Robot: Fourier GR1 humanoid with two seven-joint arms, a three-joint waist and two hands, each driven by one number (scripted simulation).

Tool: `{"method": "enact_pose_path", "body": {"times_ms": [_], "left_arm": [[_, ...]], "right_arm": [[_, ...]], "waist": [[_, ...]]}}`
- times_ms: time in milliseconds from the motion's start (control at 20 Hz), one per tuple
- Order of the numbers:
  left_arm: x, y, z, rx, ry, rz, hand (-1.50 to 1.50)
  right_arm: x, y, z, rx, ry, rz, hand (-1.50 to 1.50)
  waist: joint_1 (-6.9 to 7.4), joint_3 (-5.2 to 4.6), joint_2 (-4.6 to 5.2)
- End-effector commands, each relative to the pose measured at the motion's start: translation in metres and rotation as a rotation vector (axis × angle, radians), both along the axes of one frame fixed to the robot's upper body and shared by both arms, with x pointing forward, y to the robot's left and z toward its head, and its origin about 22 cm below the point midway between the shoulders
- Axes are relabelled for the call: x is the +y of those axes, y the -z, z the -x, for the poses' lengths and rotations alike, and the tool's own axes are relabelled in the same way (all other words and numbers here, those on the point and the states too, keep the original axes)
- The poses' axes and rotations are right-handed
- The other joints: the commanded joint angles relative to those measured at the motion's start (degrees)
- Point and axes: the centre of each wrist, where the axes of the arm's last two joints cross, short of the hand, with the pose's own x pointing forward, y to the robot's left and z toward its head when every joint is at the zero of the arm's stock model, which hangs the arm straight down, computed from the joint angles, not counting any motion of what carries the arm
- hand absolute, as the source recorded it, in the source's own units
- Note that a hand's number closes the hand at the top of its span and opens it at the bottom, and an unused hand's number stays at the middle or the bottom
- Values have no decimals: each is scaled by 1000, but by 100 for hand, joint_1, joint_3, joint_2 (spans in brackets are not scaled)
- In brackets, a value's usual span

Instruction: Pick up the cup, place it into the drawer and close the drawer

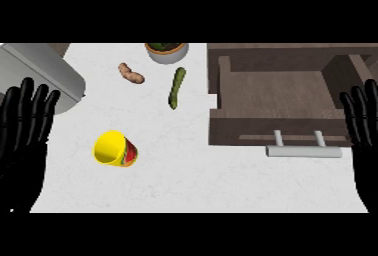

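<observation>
A yellow cup (114, 148) with a red and green pattern stands upright on the white counter (192, 175), its mouth facing up. To its right a dark wooden drawer (273, 95) stands pulled out and nothing lies in it; a silver handle (303, 150) is on its front. My left hand (26, 125) rests open at the left edge, fingers up, a short way left of the cup. My right hand (362, 120) rests open at the right edge, beside the drawer's right side.
A green cucumber (178, 87) and a brown potato (131, 73) lie at the back of the counter. A potted plant (167, 51) stands behind them. A grey appliance (44, 70) fills the back left corner.
</observation>
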Motion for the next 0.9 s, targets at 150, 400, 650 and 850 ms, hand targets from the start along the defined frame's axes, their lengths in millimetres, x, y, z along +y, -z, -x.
{"method": "enact_pose_path", "body": {"times_ms": [150, 400, 650, 850], "left_arm": [[5, -5, -7, 7, 478, -41, -150], [38, 31, -22, 263, 674, 109, -150], [98, 40, -57, 312, 714, 147, -150], [107, 60, -71, 383, 712, 94, -150]], "right_arm": [[8, 3, 2, -18, -49, -32, -150], [9, 6, -8, 99, -173, 37, -150], [26, -13, -22, 119, -178, 43, -150], [11, 2, -36, 134, -199, 30, -150]], "waist": [[-193, -290, -111], [-189, -293, -30], [-202, -287, -77], [-170, -277, -101]]}}
